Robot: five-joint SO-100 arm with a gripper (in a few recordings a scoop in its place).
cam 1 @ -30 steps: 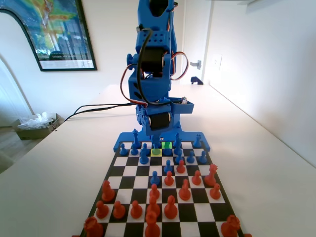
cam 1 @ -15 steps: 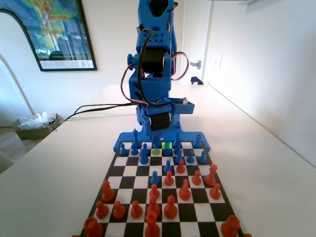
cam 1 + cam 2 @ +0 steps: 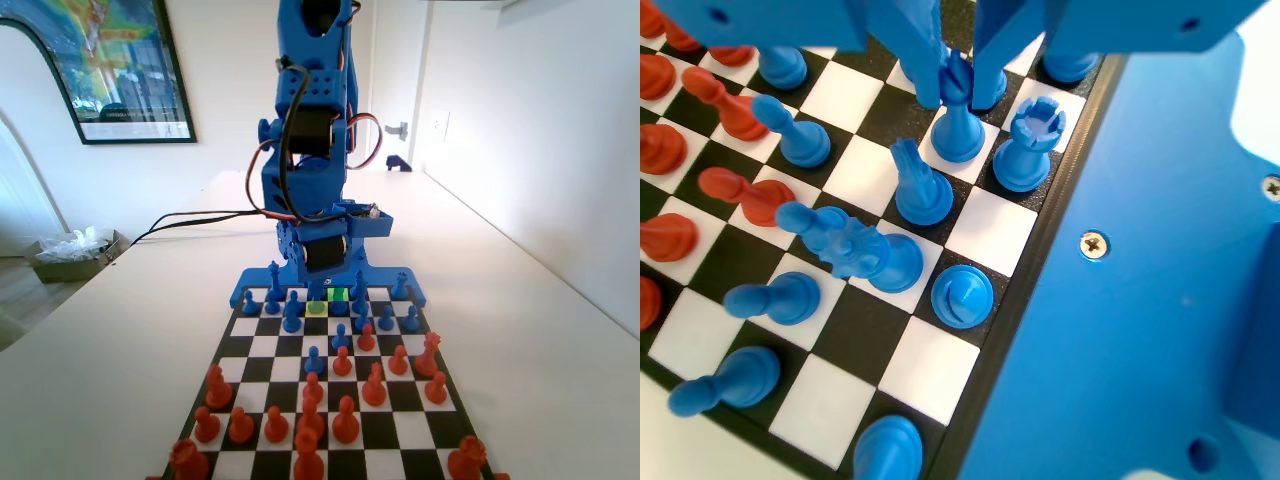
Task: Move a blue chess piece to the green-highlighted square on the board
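Observation:
In the wrist view my gripper (image 3: 958,95) hangs over the far rows of the board (image 3: 987,231). Its two jaws press on either side of the head of a blue chess piece (image 3: 958,135). That piece stands upright on a white square, one row in from the blue frame. A blue rook (image 3: 1026,150) stands right beside it on the frame row. In the fixed view the green-highlighted square (image 3: 338,295) glows in the far row of the board (image 3: 262,346), under the blue arm (image 3: 310,180). A yellow-lit square (image 3: 316,307) lies next to it, one row nearer the camera.
Several blue pieces crowd around the held one, among them a tall one (image 3: 917,190) and a tilted-looking one (image 3: 855,250). Orange-red pieces (image 3: 345,420) fill the near half of the board in the fixed view. The blue frame (image 3: 1140,300) borders the board.
In the fixed view the blue arm has sunk slightly toward the board's far rows. No piece on the board has shifted.

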